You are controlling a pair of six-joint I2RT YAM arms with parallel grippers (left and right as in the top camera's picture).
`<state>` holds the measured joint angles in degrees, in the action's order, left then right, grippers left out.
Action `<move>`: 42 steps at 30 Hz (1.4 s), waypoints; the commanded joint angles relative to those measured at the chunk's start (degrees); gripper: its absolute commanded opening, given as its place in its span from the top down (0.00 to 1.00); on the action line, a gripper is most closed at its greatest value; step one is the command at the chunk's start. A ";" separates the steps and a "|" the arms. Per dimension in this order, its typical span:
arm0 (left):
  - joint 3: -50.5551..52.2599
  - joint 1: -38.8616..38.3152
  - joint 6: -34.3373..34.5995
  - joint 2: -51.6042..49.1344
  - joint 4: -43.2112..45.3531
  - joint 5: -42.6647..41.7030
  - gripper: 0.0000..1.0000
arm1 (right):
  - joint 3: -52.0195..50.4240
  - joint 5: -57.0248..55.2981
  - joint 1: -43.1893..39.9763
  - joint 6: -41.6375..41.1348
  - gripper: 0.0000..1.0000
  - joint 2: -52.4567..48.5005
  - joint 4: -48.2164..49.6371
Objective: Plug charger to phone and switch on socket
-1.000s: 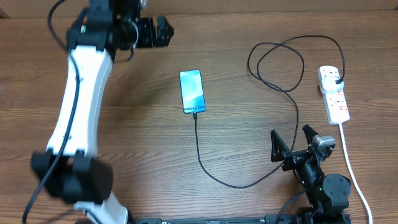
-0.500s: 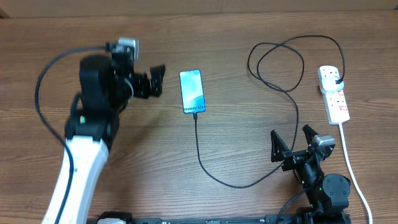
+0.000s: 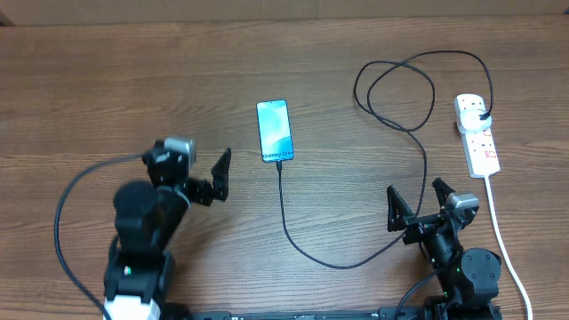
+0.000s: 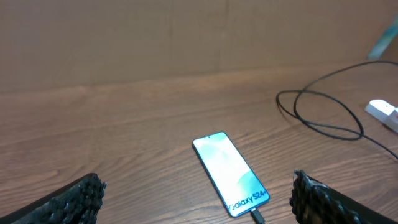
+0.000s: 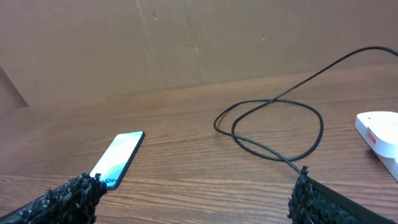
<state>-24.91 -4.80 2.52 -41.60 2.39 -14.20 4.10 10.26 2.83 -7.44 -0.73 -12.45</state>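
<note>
On the table (image 3: 80, 98), charger (image 3: 280, 182) plugged into phone (image 3: 275, 131)

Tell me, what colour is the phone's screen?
Light blue with dark blue lettering; the phone shows best in the left wrist view.

Left pincer (image 3: 216, 175) and right pincer (image 3: 415, 190) — both spread wide, empty.

phone (image 4: 230, 174): dark blue "Galaxy S24" on its light-blue screen, at the cable end
power strip (image 3: 478, 133): red markings, too small to read
</note>
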 commanded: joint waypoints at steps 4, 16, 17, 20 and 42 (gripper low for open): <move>8.33 0.00 -1.36 11.39 1.79 4.09 0.00 | -0.28 0.07 0.44 0.04 0.00 0.57 0.33; 16.41 0.00 -3.87 25.09 2.58 5.73 0.00 | -0.28 0.07 0.44 0.04 0.00 0.57 0.33; 17.20 0.00 -3.87 25.97 2.84 5.70 0.01 | -0.28 0.07 0.44 0.02 0.00 0.57 0.33; 20.06 0.00 -3.85 28.87 3.74 5.66 0.00 | -0.28 0.07 0.44 0.04 0.00 0.57 0.33; 24.63 0.02 -3.87 41.46 -6.27 7.85 0.00 | -0.28 0.07 0.44 0.02 0.00 0.57 0.33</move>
<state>-0.56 -4.80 -0.25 -1.39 -3.68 -7.64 4.10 10.26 2.83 -7.46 -0.73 -12.47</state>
